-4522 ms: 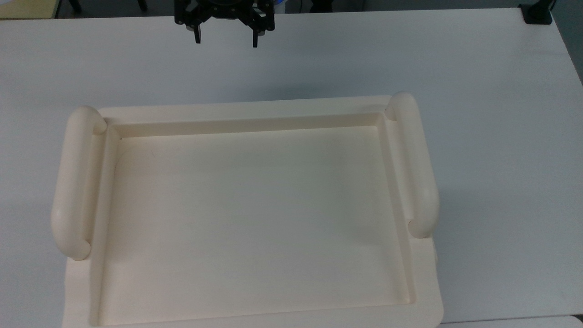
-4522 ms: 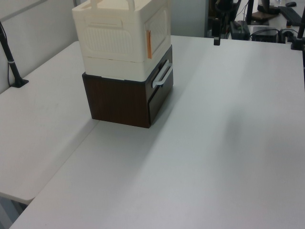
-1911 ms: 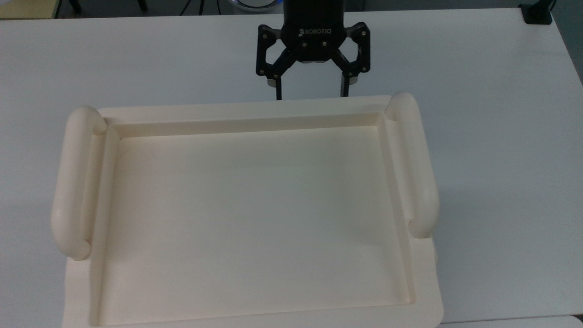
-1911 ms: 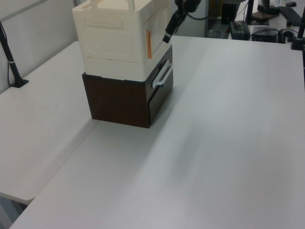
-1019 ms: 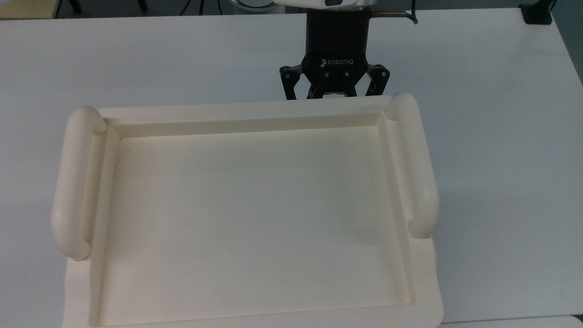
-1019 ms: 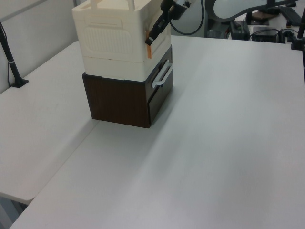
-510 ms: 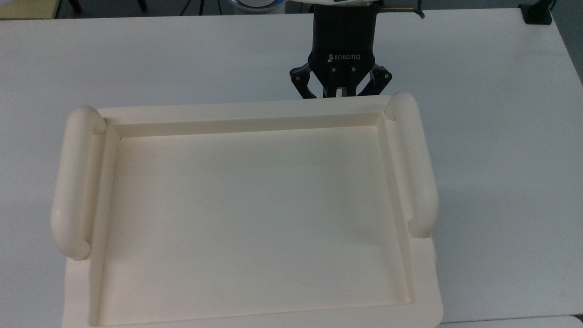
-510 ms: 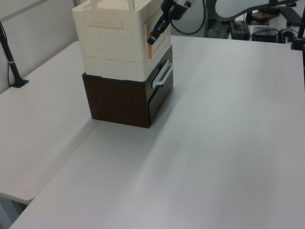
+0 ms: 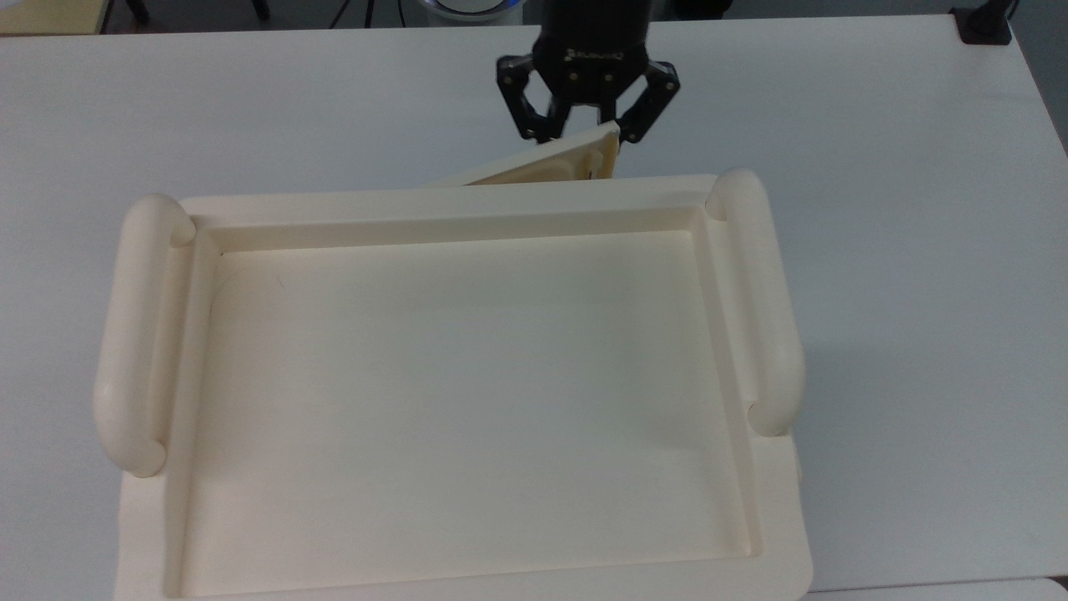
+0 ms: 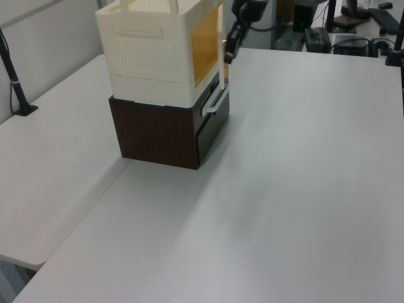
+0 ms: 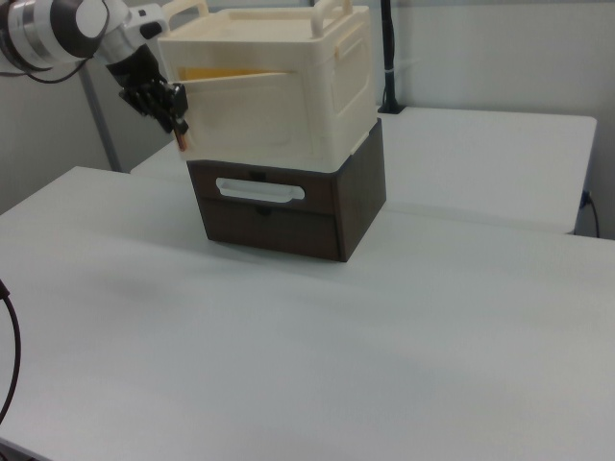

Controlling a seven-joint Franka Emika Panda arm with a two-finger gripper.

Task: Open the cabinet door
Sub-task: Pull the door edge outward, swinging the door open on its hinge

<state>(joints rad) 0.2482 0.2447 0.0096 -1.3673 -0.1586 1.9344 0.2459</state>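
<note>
The cream cabinet [image 9: 450, 202] with its tray-like top and two thick side tubes stands on a dark box. Its door [image 9: 542, 167] is swung partly outward, hinged toward the top view's left, with its free edge at the gripper. My black gripper [image 9: 586, 138] is opening at the door's handle at that free edge. The left view has the gripper [image 10: 230, 49] just off the cabinet's [image 10: 151, 50] front, and the gap shows an orange interior [image 10: 205, 44]. The right view shows the door [image 11: 250, 115] angled out, with the gripper [image 11: 171, 113] at its left edge.
A dark brown drawer unit [image 10: 158, 136] with a white bar handle [image 10: 215, 101] carries the cabinet. All of it stands on a wide white table [image 10: 297, 189]. A black clamp pole [image 10: 17, 88] stands at the left view's left, and another clamp [image 9: 984, 25] at the top view's far right corner.
The gripper came in, shut on the handle, then pulled back from the cabinet. The door has swung out and the orange interior now shows.
</note>
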